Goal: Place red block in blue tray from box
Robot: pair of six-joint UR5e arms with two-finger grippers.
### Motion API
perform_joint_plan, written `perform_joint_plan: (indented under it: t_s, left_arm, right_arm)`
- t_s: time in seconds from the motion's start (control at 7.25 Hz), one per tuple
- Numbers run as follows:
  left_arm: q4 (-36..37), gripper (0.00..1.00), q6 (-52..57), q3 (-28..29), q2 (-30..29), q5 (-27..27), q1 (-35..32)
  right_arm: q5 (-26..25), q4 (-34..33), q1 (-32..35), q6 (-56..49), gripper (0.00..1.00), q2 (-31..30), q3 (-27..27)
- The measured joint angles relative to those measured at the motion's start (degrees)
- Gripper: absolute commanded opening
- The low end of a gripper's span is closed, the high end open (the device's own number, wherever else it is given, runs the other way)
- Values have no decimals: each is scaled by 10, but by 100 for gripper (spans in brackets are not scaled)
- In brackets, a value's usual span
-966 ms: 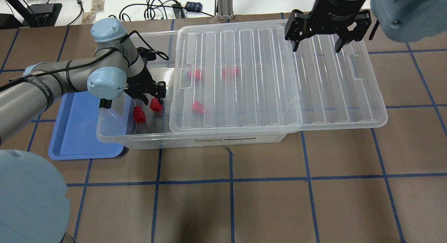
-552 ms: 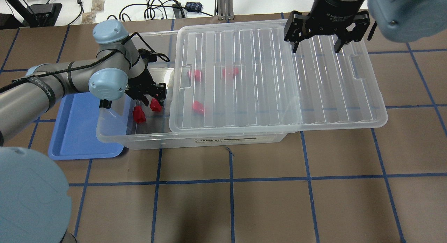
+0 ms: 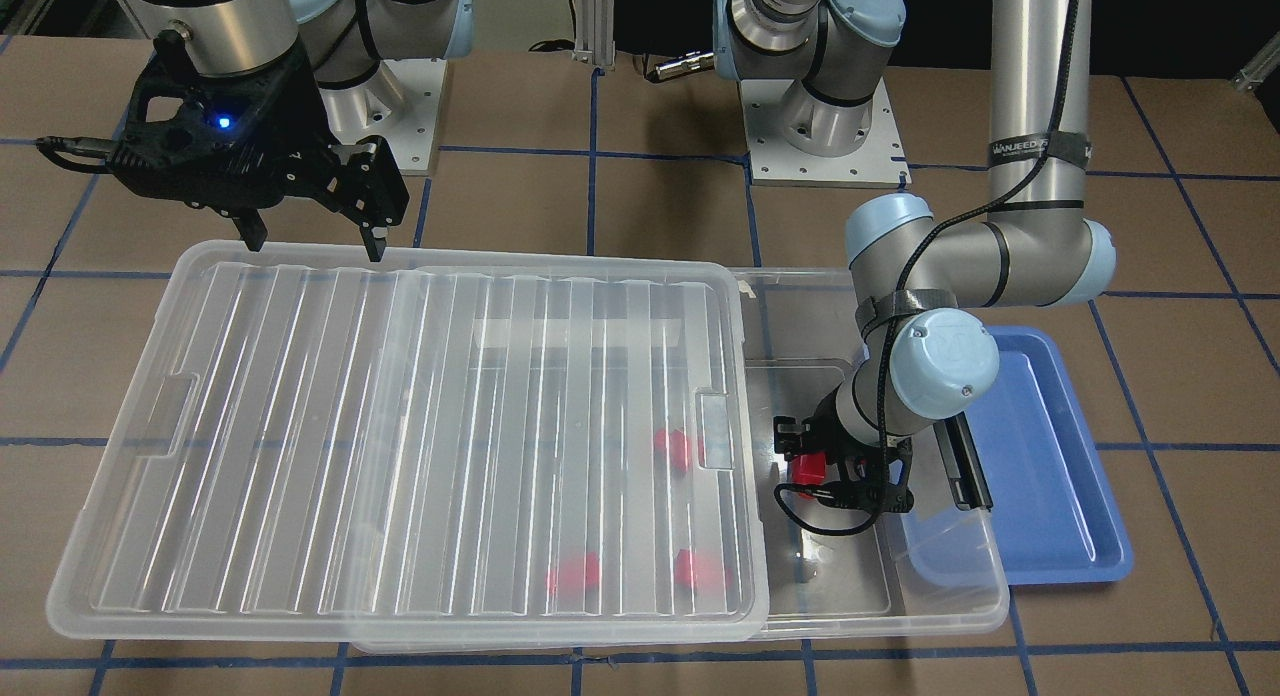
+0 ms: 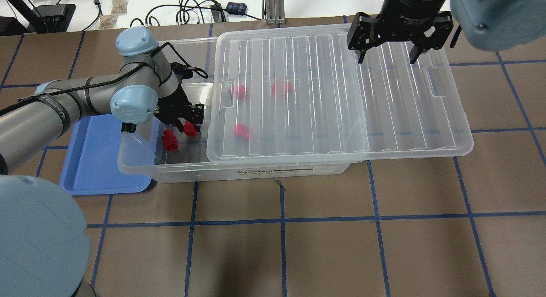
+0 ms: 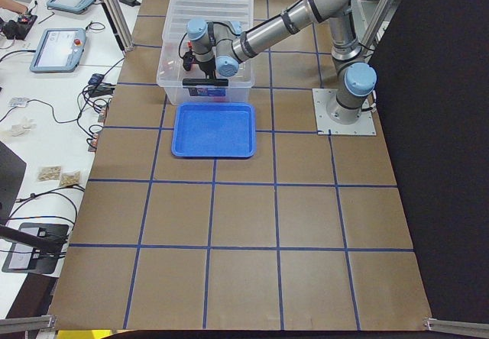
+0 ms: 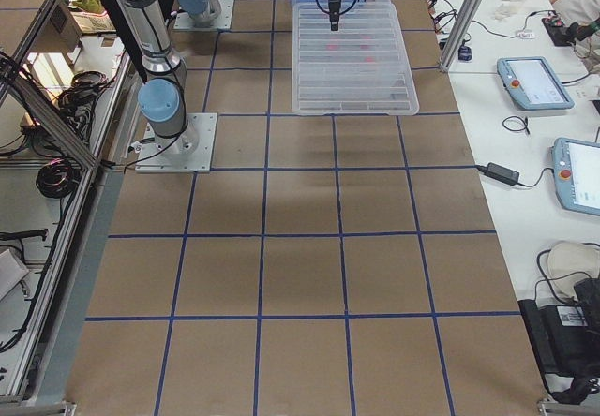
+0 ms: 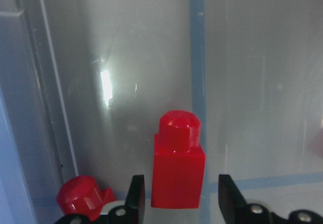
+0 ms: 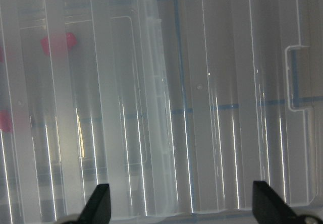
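We noted the box (image 4: 192, 174) with its lid (image 4: 298, 117) offset toward 3 o'clock, blue tray (image 4: 98, 160) just beside its 9 o'clock end, right gripper (image 4: 386, 60) spread wide above the lid's 1 o'clock corner, left gripper (image 4: 183, 126) parted astride the red block (image 7: 178, 176), unclamped, in the box's uncovered end.

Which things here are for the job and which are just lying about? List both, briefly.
For the job:
- red block, between the fingers of the open left gripper
- box
- blue tray

Lying about:
- spare red block beside it
- three more red blocks under the offset lid
- right gripper, open above the lid
- cables behind the table
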Motion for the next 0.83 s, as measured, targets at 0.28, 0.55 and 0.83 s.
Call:
perform_joint_plan:
  t_s: [0.28,0.55,0.83]
  left_arm:
    - [-1,0,1,0,-2,2,0]
    - [0,0,4,2,-1,3,0]
    - [-5,0,3,10,16,6,-1]
  right_arm:
    - [0,0,0,0,100,0,1]
    - [0,0,0,0,100,0,1]
    - [0,0,0,0,100,0,2]
